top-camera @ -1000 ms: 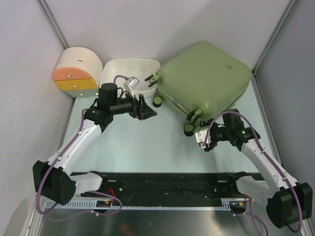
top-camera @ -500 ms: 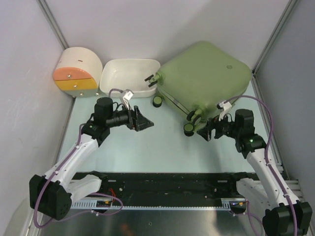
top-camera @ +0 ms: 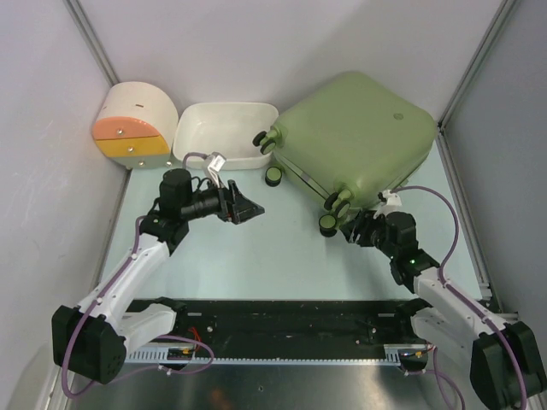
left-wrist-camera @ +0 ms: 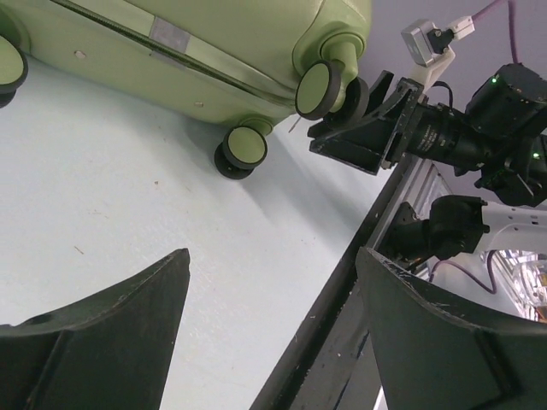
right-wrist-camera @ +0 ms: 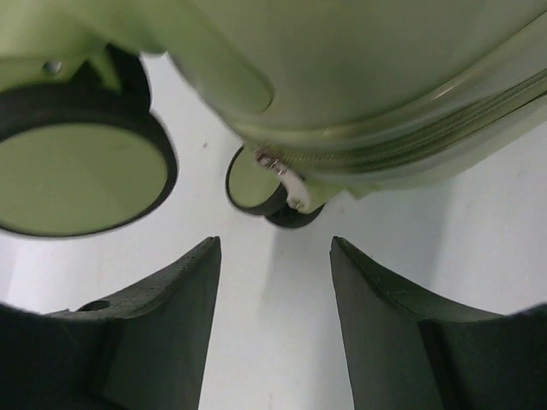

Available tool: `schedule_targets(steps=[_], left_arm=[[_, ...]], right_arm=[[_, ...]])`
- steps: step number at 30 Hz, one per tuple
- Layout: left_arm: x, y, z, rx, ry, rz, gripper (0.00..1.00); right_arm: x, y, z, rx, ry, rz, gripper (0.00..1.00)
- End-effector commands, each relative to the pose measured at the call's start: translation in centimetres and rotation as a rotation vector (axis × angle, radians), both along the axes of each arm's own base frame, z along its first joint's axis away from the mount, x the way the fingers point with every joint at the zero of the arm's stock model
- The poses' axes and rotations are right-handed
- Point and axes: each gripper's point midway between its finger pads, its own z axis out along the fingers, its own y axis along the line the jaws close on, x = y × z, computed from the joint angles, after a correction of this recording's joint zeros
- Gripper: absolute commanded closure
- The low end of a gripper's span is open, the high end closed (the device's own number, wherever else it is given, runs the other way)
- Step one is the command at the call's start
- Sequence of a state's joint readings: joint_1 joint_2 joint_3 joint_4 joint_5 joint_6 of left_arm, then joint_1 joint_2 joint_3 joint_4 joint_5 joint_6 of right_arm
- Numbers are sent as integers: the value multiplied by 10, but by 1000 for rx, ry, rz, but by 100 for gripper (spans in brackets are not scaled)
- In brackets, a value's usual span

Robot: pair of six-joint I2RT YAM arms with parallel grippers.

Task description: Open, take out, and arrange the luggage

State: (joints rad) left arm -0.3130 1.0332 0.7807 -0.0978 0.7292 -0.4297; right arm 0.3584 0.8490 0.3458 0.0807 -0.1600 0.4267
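The luggage, an olive-green hard-shell suitcase, lies shut and flat at the back right, its wheels facing the front left. My right gripper sits just in front of the near wheel corner. In the right wrist view the right gripper is open and empty, just below the zipper seam and a small zipper pull, with a wheel at upper left. My left gripper hovers open mid-table, left of the suitcase. In the left wrist view the left gripper holds nothing, and the suitcase lies beyond.
A white rectangular tub stands at the back, left of the suitcase. A round cream drawer box with an orange front is in the back left corner. A black rail runs along the near edge. Walls close in on both sides.
My right arm has lowered and brought its gripper up to the suitcase's near wheel corner, jaws narrowing. The left gripper has drawn back slightly toward the near side.
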Motion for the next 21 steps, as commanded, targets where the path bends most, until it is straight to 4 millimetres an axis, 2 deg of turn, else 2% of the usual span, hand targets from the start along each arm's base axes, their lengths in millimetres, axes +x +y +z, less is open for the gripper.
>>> schedule_targets(steps=[1, 7, 12, 18, 19, 21], left_arm=[[6, 2, 10, -27, -41, 20, 16], [10, 7, 3, -24, -23, 33, 17], [13, 11, -1, -30, -7, 46, 17], [15, 14, -5, -38, 12, 59, 17], [16, 15, -6, -39, 13, 61, 17], [15, 14, -7, -42, 17, 61, 17]], right_arm=[[37, -7, 32, 71, -172, -138, 42], [47, 1, 27, 149, -158, -160, 43], [48, 5, 12, 194, -103, -173, 44], [49, 1, 9, 188, -101, -199, 57], [49, 1, 10, 191, -101, -202, 63], [50, 1, 10, 187, -107, -204, 68]])
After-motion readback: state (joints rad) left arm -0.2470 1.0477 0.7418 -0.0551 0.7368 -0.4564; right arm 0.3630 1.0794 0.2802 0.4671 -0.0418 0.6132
